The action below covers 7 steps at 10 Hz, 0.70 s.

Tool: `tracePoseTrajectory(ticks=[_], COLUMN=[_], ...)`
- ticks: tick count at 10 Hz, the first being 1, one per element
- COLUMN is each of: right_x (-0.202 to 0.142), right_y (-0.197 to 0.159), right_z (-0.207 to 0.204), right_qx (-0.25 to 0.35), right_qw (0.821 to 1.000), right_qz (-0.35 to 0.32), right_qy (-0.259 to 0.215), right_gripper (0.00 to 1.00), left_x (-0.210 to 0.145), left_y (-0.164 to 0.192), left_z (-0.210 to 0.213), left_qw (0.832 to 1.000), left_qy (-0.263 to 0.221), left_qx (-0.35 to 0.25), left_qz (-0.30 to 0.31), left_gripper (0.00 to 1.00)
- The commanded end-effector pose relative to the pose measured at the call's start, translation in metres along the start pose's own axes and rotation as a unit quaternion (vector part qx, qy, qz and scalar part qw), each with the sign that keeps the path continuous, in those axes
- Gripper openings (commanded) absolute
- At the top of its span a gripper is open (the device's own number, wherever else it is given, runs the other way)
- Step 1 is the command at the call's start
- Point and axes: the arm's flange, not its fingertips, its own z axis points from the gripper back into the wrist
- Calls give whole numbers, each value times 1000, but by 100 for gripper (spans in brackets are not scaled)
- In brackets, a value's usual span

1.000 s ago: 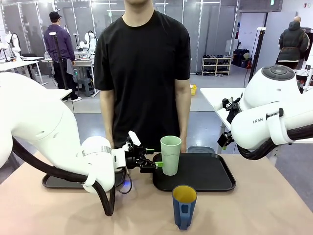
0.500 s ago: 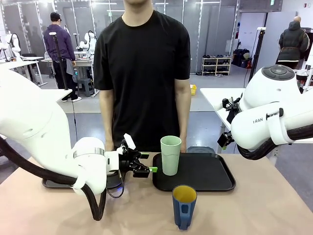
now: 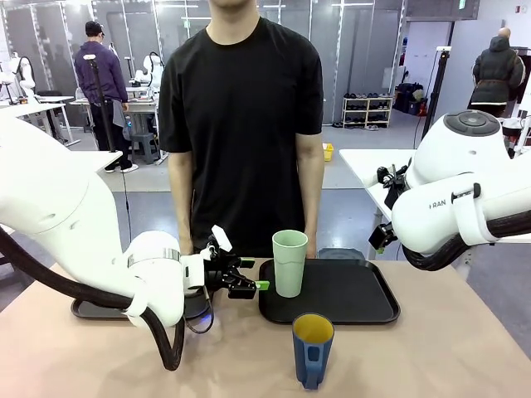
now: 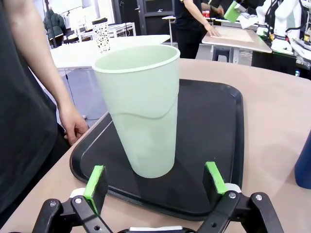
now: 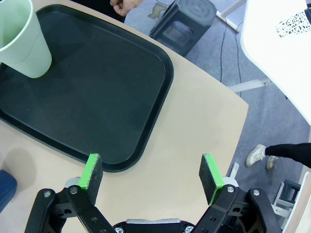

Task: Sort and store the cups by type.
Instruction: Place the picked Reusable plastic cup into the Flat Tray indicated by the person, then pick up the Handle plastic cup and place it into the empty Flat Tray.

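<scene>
A pale mint-green tumbler (image 3: 289,263) stands upright on the left end of a black tray (image 3: 357,300). My left gripper (image 3: 249,276) is open just to its left, low over the table, touching nothing. The left wrist view has the tumbler (image 4: 138,107) a short way ahead of the gripper (image 4: 155,182), beyond the fingertips. The dark blue mug (image 3: 312,348), yellow inside, stands on the table in front of the tray. In the right wrist view my right gripper (image 5: 150,177) hangs open and empty, high over the tray's (image 5: 97,87) near edge, with the tumbler (image 5: 22,39) at top left.
A person in a black shirt stands at the far side, one hand (image 4: 73,124) near the tray's rim. A second dark tray (image 3: 91,308) lies behind my left arm. The table edge (image 5: 233,126) drops off to the floor beyond the tray; a stool (image 5: 187,19) stands there.
My left gripper has drawn back to the left, away from the tumbler, which stays upright on the tray. The right arm and the mug have not moved.
</scene>
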Motion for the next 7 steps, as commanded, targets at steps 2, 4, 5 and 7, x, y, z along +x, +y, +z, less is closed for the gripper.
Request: tracePoseTrajectory(ticks=[2, 4, 5, 7], right_x=[0, 0, 0, 0], right_y=[-1, -1, -1, -1], right_z=[0, 0, 0, 0], right_qx=[0, 0, 0, 0], right_qw=[1000, 1000, 1000, 1000], right_qz=[1, 1, 1, 1], right_qy=[0, 0, 0, 0], right_gripper=[100, 100, 100, 100], left_x=[-1, -1, -1, -1], left_y=[0, 0, 0, 0], left_z=[-2, -2, -2, -2], left_qw=[1000, 1000, 1000, 1000], left_qy=[2, 2, 2, 2], left_qx=[3, 3, 3, 3], left_qz=[-12, -12, -12, -12], left_gripper=[100, 100, 100, 100])
